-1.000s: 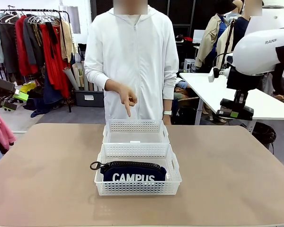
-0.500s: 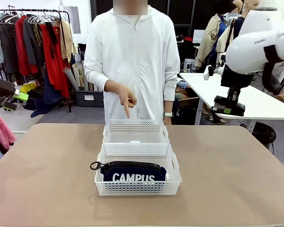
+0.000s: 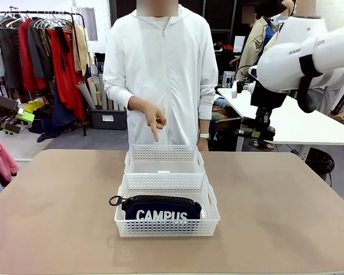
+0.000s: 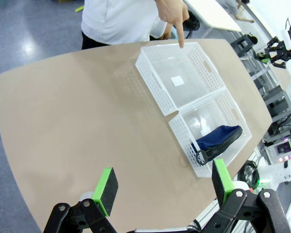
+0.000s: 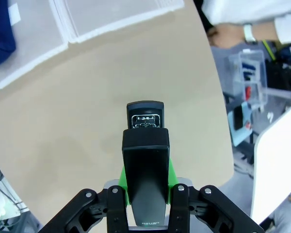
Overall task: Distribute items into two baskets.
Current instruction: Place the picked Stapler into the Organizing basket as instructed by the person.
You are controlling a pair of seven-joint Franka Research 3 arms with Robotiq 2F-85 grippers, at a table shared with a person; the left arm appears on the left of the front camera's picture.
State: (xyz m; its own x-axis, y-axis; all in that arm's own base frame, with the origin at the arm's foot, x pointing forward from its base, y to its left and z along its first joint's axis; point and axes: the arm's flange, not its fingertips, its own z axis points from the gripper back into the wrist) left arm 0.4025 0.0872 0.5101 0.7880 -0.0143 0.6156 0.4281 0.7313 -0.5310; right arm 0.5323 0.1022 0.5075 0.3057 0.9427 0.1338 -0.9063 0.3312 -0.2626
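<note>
Two white lattice baskets stand end to end mid-table. The near basket [image 3: 121, 213] holds the navy "CAMPUS" pouch [image 3: 160, 209]; the far basket [image 3: 163, 153] has nothing in it. The person's hand [image 3: 155, 121] points a finger down above the far basket. My right gripper [image 3: 257, 133] hangs high over the table's far right side, shut on the black stapler [image 5: 145, 145], which stands out between the green pads. At the far left my left gripper [image 3: 10, 119] is off the table edge. Its own view shows the left gripper [image 4: 163, 180] open, with both baskets [image 4: 184, 80] far below.
The tan table [image 3: 57, 212] is bare to the left and right of the baskets. Behind it on the right stands a white table [image 3: 309, 123], with a clothes rack [image 3: 40, 51] at the back left. The person stands at the far edge.
My right arm has swung left, carrying the stapler in over the table's right side. The person's pointing hand, the baskets, the pouch and my left gripper have stayed put.
</note>
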